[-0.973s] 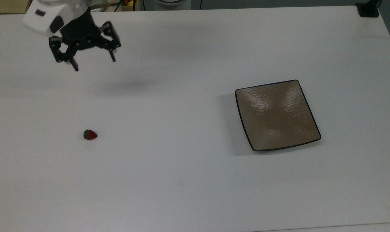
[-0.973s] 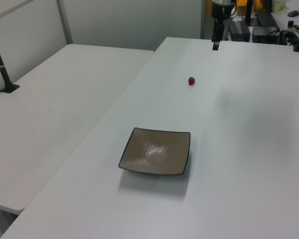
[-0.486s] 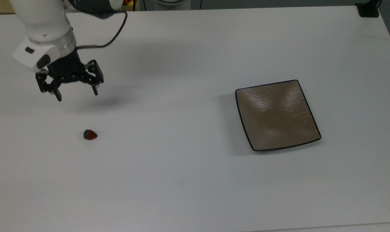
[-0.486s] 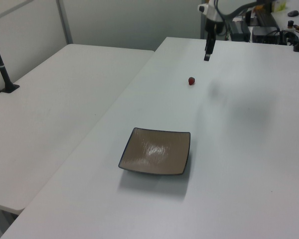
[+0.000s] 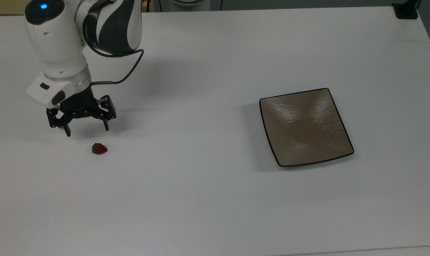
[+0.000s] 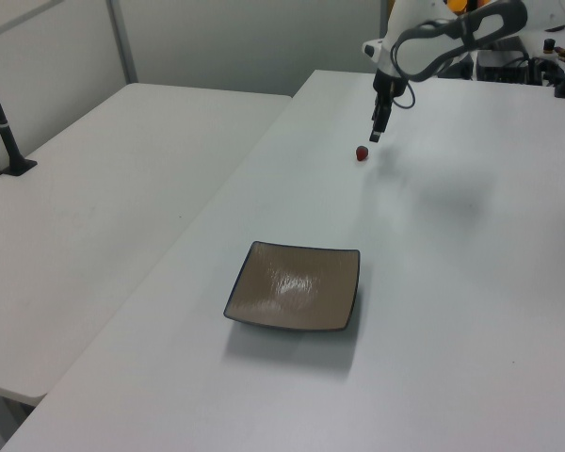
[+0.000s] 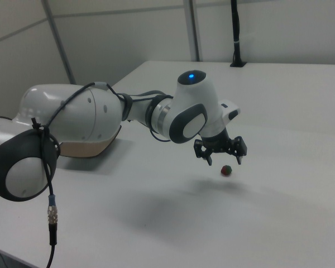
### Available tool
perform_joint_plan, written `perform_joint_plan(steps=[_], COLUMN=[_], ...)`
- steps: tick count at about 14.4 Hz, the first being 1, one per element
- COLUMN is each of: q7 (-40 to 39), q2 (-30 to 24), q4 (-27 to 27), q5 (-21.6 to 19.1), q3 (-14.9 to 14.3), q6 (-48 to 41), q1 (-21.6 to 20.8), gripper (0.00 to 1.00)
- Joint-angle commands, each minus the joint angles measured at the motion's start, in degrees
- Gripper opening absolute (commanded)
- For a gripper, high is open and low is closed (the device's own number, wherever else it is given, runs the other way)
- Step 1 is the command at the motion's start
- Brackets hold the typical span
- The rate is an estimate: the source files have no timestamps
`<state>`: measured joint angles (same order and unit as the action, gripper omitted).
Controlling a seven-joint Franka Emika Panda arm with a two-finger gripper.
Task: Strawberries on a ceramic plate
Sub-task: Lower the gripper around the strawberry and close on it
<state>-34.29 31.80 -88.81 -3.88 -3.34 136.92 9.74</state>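
- Though nothing is lifted yet, the white table (image 5: 215,199) carries every piece of the job; it is bare apart from two items, with a second table beside it in the left view.
- Robot arm (image 5: 58,46): reaches in from the top view's upper left, wrist pointing down at the surface.
- Ceramic plate (image 5: 304,126): square, tan-brown, dark rim. Sits on the top view's right, well apart from the fruit. Nothing on it.
- Gripper (image 5: 87,130): fingers spread wide, holding nothing. Hangs just above the table, near the fruit but offset toward the top view's upper left.
- Strawberry (image 5: 99,148): tiny, red, green cap. Lies on the table on the top view's left, just beyond the fingertips, untouched.
- Step in hand, by my reading: the approach to the pick. Next move calls for shifting the open fingers over the berry so they straddle it, lowering, then closing gently; the target is small, so alignment matters.
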Motion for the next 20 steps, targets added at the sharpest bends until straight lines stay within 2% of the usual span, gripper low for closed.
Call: perform_joint_plan(steps=[1,5,6,10,14,15,17,20], q7=[-0.77,-0.95,-0.95,-1.04,-1.04,-1.04,-0.69,-0.69], q2=[2.47,4.58,4.94,5.03,4.94,4.85,3.37,-1.81], q4=[0.13,0.12,0.04,-0.14,-0.14,-0.14,-0.31,-1.11], q5=[0.98,1.07,0.98,0.98,0.98,1.07,0.98,0.98], q3=[0.17,0.26,0.26,0.26,0.26,0.26,0.26,0.17], q6=[4.92,8.8,9.59,10.38,10.38,10.3,9.51,2.68], q1=[-0.6,-1.21,-1.3,-1.3,-1.3,-1.39,-1.65,-1.65], gripper=[1.0,0.98,0.91,0.57,0.05,0.01,0.01,0.01])
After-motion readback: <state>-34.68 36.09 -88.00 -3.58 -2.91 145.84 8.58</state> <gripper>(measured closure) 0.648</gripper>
